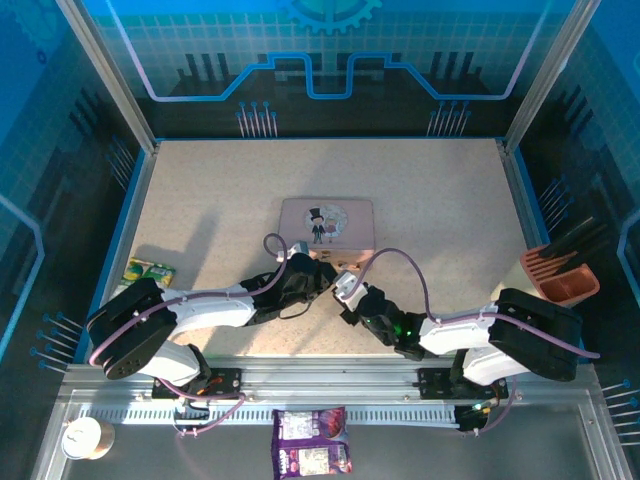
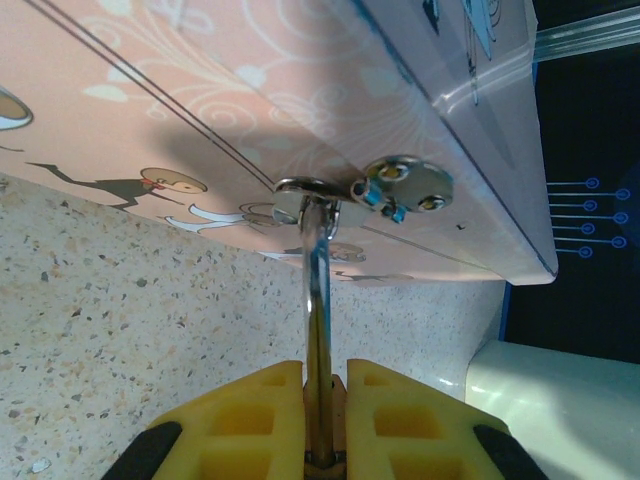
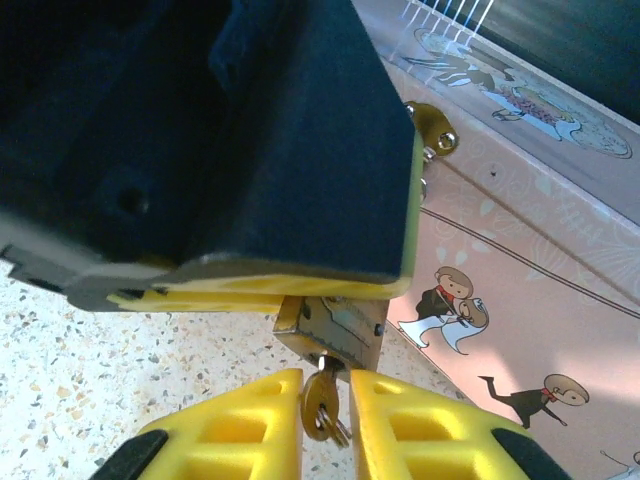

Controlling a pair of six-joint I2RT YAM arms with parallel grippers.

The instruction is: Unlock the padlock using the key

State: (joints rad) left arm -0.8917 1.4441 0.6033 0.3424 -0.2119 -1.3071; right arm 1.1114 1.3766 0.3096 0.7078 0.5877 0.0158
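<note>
The right claw is closing on the key, which is seated in the padlock at twelve o'clock. The left claw clamps the padlock, and its shackle runs to twelve o'clock through the hasp of the tin. Twist the key about its own axis without pulling sideways, and brace firmly with the left.

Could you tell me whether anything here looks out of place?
Nothing damaged or spilled. The padlock's shackle runs through the pink tin's hasp, pinched in the left gripper's jaws; the key sits in the padlock, between the right gripper's closing jaws. Purple snack packets lie off the table, on the near ledge.
</note>
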